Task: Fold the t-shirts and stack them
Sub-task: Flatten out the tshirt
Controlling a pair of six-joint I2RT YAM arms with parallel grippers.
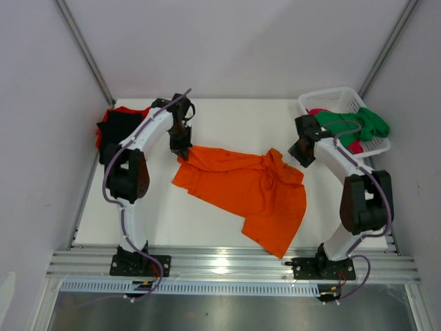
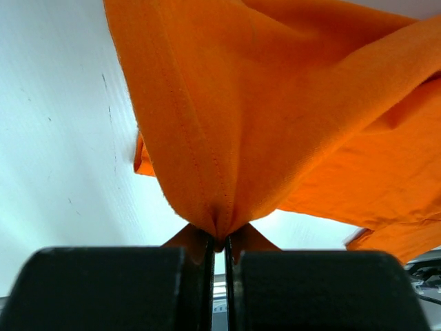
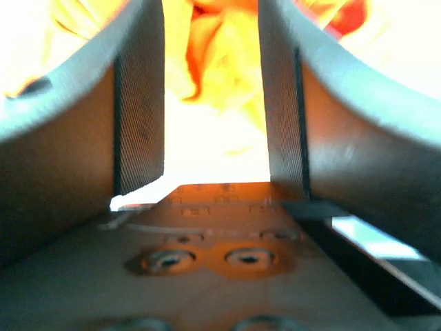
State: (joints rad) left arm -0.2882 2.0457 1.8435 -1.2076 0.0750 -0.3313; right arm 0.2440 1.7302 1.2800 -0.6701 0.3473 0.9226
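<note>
left gripper is clamped shut on a pinch of the orange shirt. the wrist view shows the hem bunched right between the jaws, with the cloth fanning out from there. from above, that pinch is at the shirt's far-left corner, lifted a bit off the tabletop.

right gripper has its jaws standing fairly wide with nothing between them. it sits at the shirt's far-right edge, near the bunched-up bit. its own camera is blown out, so all i get past the fingers is an orange blur, and i can't tell if it's touching the cloth.

the orange shirt itself lies across the middle, wrinkled and skewed, with one end trailing toward the near right. it isn't flat yet and definitely isn't folded.

off its far-left corner there's a black shirt sitting on a red one. that looks like the start of the stack, though i can't tell how neat the folds are.

off its far-right side is the basket, with a green shirt heaped in it and something pink-red underneath, both clearly not folded.

so my read is that two are roughly done and the orange one is only at the spreading-out stage. the basket stuff hasn't been touched, so i'd say it's a bit under halfway.
</note>
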